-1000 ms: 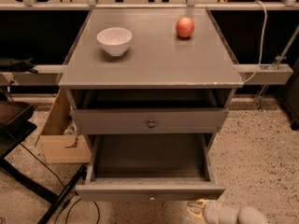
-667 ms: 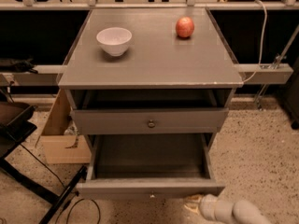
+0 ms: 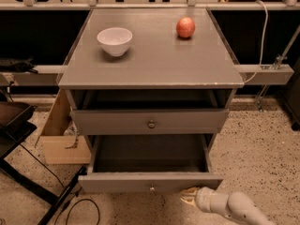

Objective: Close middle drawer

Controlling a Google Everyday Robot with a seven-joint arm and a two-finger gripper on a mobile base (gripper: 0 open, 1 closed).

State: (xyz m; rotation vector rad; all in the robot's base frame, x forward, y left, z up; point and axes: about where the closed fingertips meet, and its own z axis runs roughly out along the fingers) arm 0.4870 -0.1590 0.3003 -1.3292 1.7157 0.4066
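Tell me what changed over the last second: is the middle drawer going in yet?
Yes, slightly. The gripper moved up and left in the picture, to the lower edge of the middle drawer front, right of its knob. That front has slid a little inward toward the cabinet, but the drawer is still well open. Nothing was grasped or released. The upper drawer, white bowl and apple stayed put.

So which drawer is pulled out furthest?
The middle drawer, lower of the two showing, tray exposed, with the tool at its front right; the drawer above is only partly open.
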